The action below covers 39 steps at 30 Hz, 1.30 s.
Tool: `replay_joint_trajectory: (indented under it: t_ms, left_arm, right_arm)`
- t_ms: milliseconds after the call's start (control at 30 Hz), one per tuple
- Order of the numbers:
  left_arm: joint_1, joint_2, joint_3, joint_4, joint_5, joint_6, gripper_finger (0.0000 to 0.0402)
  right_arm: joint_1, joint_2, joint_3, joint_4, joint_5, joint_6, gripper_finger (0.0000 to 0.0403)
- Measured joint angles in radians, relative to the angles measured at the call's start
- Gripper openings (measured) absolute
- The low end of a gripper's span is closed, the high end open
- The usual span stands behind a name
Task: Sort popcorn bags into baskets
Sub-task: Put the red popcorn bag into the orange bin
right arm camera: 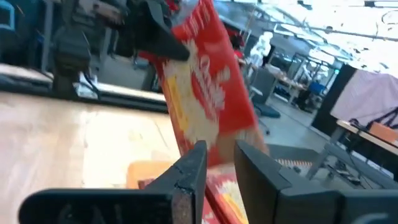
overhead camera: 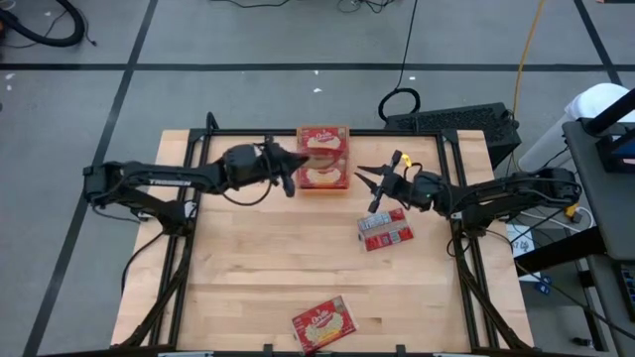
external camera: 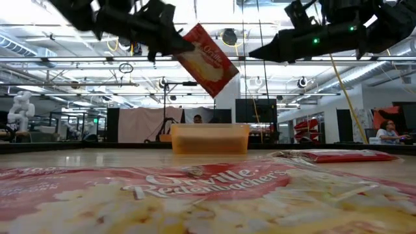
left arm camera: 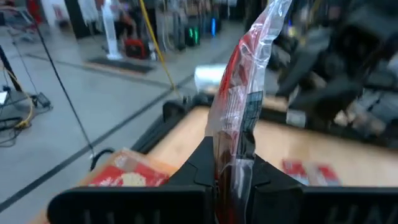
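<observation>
Left end effector (overhead camera: 291,171) is up above the surface, fingers pinched on a flat red popcorn packet (external camera: 207,60) with a cream-yellow popcorn picture, which hangs tilted in the air just over the near edge of the shallow translucent orange plastic tray (external camera: 209,138). Right end effector (overhead camera: 367,181) hovers close by on the tray's other side, fingers spread with a gap between them, holding nothing. The pale wooden surface (overhead camera: 248,258) sits in a black frame on a grey floor taped with dark lines; beyond it, a bright workshop with ceiling lights and other benches. Inside the tray lie red packets (overhead camera: 322,159), picture side up. A packet showing its greyish printed back (overhead camera: 385,230) lies below the right end effector, and another red packet (overhead camera: 324,322) rests near the surface's front edge.
</observation>
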Motion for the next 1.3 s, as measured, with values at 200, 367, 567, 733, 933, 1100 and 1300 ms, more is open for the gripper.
replay_joint_trajectory:
  t_ms: [200,367,567,733,933,1100,1300]
  left_arm:
    - [0.008,0.057,-0.216,0.443,-0.082,-0.107,0.0019]
    - [0.018,0.155,-0.251,0.601,-0.094,-0.173,0.0019]
    - [-0.002,0.302,-0.227,0.69,-0.149,-0.291,0.0019]
    - [0.0,0.378,-0.229,0.702,-0.204,-0.407,0.0023]
    - [-0.002,0.433,-0.229,0.726,-0.197,-0.502,0.0032]
    - [-0.015,0.466,-0.209,0.728,-0.19,-0.539,0.0027]
    - [-0.014,0.483,-0.182,0.724,-0.229,-0.558,0.0064]
  right_arm:
    - [-0.009,0.0,0.0,-0.112,0.106,-0.04,0.0076]
    - [-0.036,0.0,0.0,-0.169,0.13,-0.037,0.0075]
    - [-0.037,0.0,0.0,-0.167,0.128,-0.023,0.0075]
    - [-0.04,-0.001,0.0,-0.186,0.131,-0.023,0.0075]
    - [-0.048,-0.001,0.0,-0.194,0.132,-0.021,0.0075]
    - [-0.048,-0.001,0.0,-0.193,0.13,-0.012,0.0075]
    - [-0.048,0.0,0.0,-0.193,0.13,-0.014,0.0075]
